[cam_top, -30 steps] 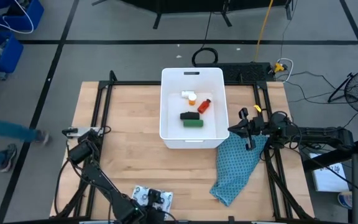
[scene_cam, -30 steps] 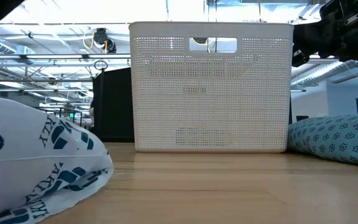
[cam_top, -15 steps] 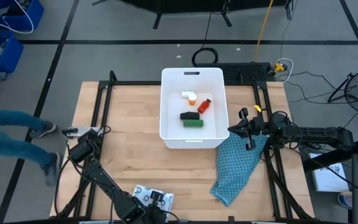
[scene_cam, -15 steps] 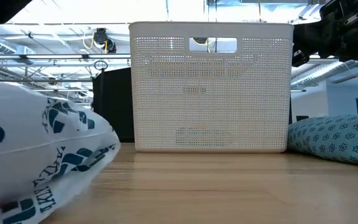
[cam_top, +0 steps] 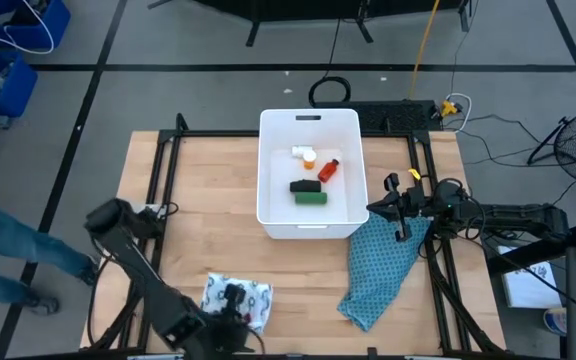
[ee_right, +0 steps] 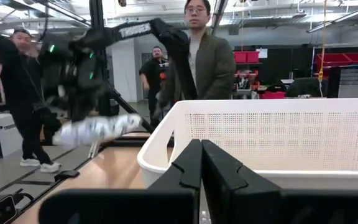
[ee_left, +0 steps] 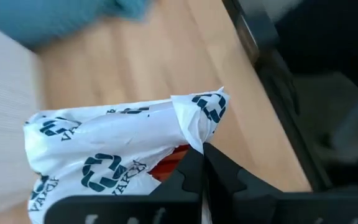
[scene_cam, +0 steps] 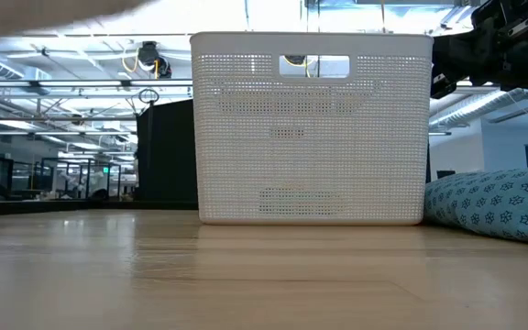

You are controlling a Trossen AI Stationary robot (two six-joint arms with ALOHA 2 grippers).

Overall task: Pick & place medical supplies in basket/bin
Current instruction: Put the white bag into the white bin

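Five supplies lie in the tub (cam_top: 273, 215). Left gripper (cam_top: 230, 297), near the table's front edge, grips the last packet (cam_top: 252, 301); right gripper (cam_top: 392, 209) waits closed, empty, beside the tub.

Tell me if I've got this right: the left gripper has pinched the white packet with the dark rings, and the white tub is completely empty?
Not quite. The left gripper is shut on the white packet, but the white tub is not empty. The high view shows a white item, a red bottle, a black block, a green block and an orange vial already lying inside it.
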